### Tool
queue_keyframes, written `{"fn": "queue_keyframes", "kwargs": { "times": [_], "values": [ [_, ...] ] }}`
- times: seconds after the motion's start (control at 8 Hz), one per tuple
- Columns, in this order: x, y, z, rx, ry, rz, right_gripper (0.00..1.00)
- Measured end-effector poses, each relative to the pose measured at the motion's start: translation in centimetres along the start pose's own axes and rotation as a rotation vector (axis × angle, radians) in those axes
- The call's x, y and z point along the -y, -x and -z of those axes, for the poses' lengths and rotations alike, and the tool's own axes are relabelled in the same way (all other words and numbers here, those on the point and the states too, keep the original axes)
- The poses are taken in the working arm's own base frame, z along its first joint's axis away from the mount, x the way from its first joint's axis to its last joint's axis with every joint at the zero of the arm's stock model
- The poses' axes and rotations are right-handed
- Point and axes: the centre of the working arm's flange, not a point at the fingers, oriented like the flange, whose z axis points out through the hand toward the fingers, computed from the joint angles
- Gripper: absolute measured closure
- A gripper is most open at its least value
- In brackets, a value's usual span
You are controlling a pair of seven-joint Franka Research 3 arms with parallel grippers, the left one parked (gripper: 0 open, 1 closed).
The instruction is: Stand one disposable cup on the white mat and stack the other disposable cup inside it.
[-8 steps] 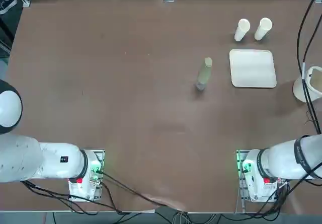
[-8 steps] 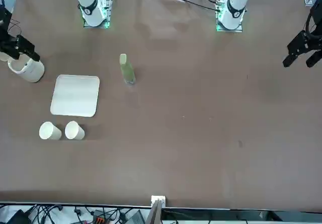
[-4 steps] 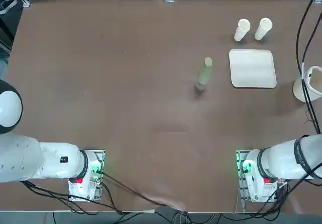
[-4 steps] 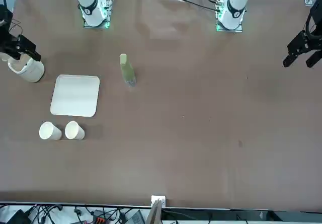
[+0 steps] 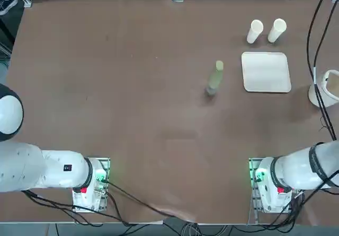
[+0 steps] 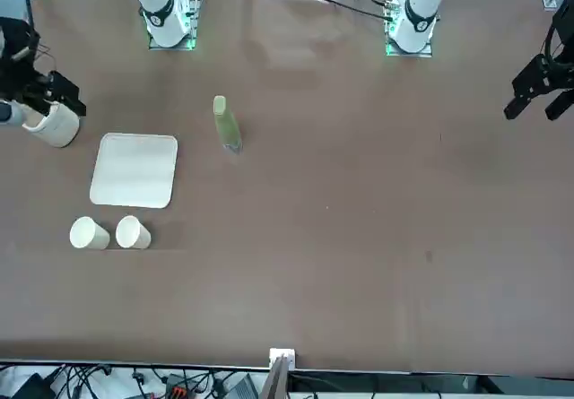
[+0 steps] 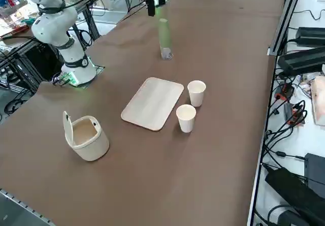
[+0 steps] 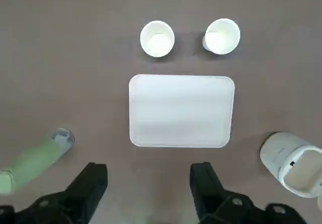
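Brown tabletop (image 5: 132, 98), smooth white mat (image 5: 266, 72), round cups (image 8: 157, 39), right fingers (image 8: 90, 186) above

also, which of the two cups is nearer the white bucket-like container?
The right-hand cup, robot's view. The other cup stands farther left, away from the container. Right gripper is above the table, jaws open, empty.

Even, moderately bright light is falling across the brown tabletop (image 5: 159, 114), apparently from overhead. Soft, faint shadows are spreading beside the two cups, and a pale, diffuse sheen is showing on the brown surface. The wrist view is looking softer than the others, with the black fingers (image 8: 93, 183) appearing dark and showing little detail.
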Motion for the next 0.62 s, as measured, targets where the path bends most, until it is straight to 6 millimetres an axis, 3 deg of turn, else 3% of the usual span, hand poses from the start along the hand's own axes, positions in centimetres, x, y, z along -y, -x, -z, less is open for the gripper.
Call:
{"fn": "queue_keyframes", "kwargs": {
  "times": [0.25,0.62],
  "values": [
    [0.2,-3.6,-4.4,-0.025,0.008,-0.004,0.00],
    [2.4,-8.7,-14.1,-0.016,0.029,0.024,0.00]
  ]
}}
